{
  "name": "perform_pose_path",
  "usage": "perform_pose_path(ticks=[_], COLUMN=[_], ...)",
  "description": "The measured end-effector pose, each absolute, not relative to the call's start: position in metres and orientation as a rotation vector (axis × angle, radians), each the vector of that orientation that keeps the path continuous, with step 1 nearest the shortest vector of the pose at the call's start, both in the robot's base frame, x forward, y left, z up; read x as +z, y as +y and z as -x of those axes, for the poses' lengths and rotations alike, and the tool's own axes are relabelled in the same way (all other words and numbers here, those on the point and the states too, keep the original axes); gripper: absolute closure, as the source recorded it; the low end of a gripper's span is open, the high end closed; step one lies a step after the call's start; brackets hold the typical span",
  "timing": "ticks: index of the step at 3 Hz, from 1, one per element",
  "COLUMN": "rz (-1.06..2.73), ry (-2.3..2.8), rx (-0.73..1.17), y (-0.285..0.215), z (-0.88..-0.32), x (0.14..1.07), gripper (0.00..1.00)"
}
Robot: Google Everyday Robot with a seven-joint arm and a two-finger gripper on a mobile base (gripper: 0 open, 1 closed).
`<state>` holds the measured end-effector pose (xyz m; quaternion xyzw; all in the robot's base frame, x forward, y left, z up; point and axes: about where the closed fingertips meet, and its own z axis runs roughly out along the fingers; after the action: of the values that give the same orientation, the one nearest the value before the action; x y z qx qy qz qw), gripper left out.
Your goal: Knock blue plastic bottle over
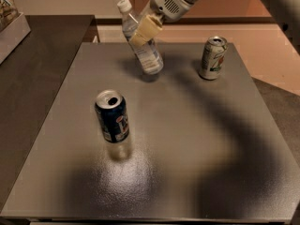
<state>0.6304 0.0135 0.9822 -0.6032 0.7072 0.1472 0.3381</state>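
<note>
The blue plastic bottle (149, 56), clear with a white cap and a pale label, is at the back of the grey table (187, 139). It is tilted, with its cap leaning to the left and back and its base just above the tabletop. My gripper (144, 30) reaches in from the upper right and touches the bottle's upper body on its front right side. The arm covers part of the bottle's middle.
A dark blue soda can (112, 116) stands upright left of the table's middle. A green-and-white soda can (213, 57) stands upright at the back right. A dark counter (33, 78) lies to the left, with a box (11, 25) on it.
</note>
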Motion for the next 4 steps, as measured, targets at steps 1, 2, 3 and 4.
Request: perform_pose_path(ticks=[1,2,3,4], rz=[1.705,1.820,1.904,1.957], ry=[1.913,1.951,1.968,1.982], rx=[0.289,0.185,0.098,0.018], y=[0.002,0.001,0.005,0.010], z=[-0.617,-0.609,-0.606,-0.609], x=[0.975,0.963,0.952,0.945], gripper=[1.00,1.00,1.00,0.82])
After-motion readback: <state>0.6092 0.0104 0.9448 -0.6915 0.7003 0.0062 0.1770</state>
